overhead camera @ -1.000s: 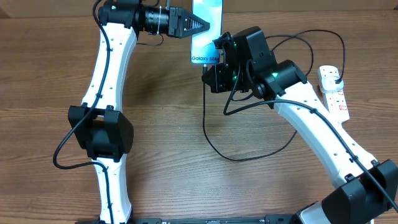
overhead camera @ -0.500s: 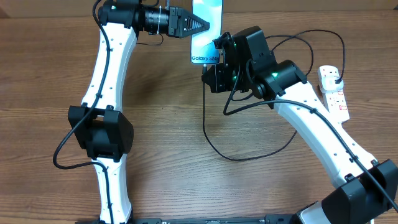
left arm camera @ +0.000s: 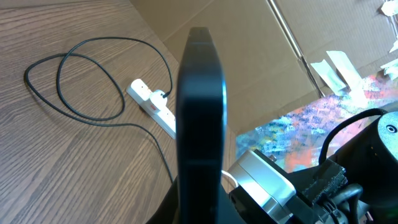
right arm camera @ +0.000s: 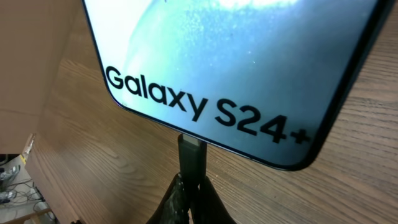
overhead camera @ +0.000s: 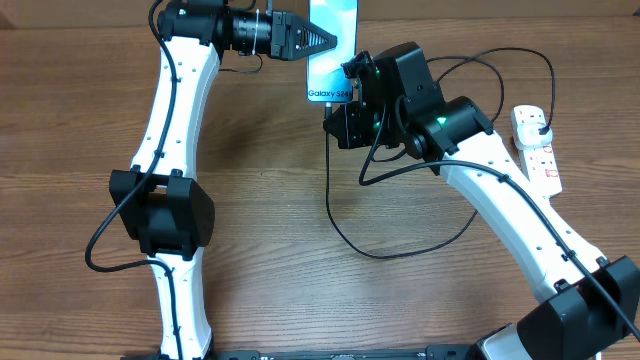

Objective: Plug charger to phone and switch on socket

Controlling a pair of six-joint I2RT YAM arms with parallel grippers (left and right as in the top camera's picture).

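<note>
The phone (overhead camera: 332,50), with a lit light blue screen reading "Galaxy S24+", is held above the table at the far middle by my left gripper (overhead camera: 322,42), which is shut on its side edge. In the left wrist view the phone (left arm camera: 200,118) shows edge-on. My right gripper (right arm camera: 194,190) is shut on the charger's connector tip (right arm camera: 191,158), which meets the phone's bottom edge (right arm camera: 249,81). The black cable (overhead camera: 400,250) loops over the table to a white plug (overhead camera: 541,125) in the white power strip (overhead camera: 537,150) at the right.
The strip's white lead runs out of sight under the right arm. A cardboard wall (left arm camera: 261,56) stands behind the table. The right arm (overhead camera: 500,200) crosses the right half of the table, and the left arm (overhead camera: 170,150) rises along the left.
</note>
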